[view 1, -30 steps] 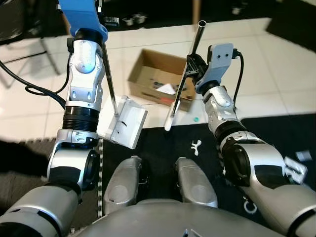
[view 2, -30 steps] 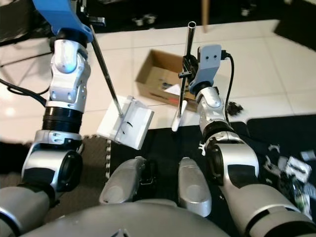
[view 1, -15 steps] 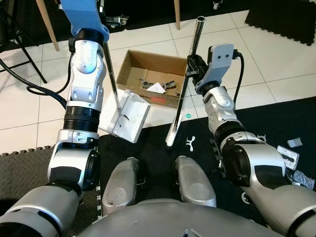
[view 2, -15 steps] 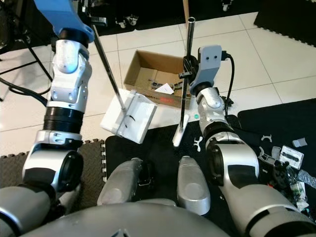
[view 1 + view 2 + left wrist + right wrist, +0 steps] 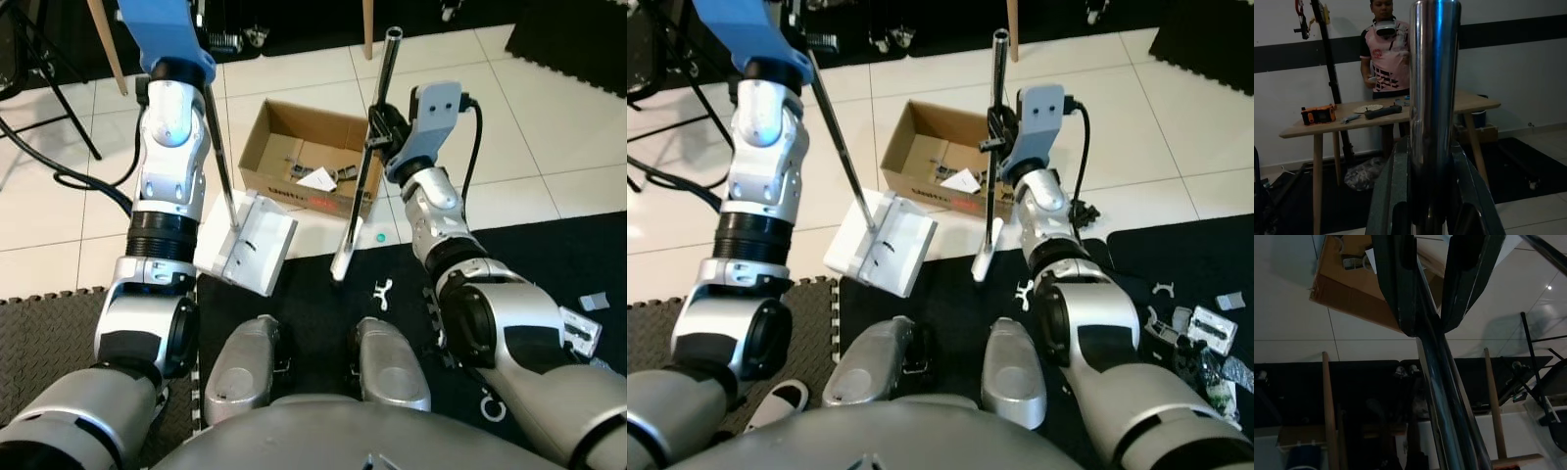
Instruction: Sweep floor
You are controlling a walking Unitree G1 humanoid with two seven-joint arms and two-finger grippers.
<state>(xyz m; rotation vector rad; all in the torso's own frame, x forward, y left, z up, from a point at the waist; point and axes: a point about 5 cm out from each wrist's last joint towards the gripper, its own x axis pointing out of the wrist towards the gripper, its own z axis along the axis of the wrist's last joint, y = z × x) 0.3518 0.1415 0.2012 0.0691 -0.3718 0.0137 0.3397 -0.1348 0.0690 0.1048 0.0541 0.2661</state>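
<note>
Broom (image 5: pixel 361 191): your right gripper (image 5: pixel 376 127) is clamped on its metal pole, held near upright, its pale lower end at the edge of the black mat (image 5: pixel 313 304). White dustpan (image 5: pixel 247 243) rests on the tile just beside that mat; its rod (image 5: pixel 1432 98) sits gripped between your left gripper's fingers (image 5: pixel 1392 196). An open cardboard box (image 5: pixel 304 162) lies beyond, apparently holding scraps.

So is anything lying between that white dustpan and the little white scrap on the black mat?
Yes, the broom's lower end does. The white dustpan sits at the mat's edge, and the broom's pale end is between it and the white scrap.
</note>
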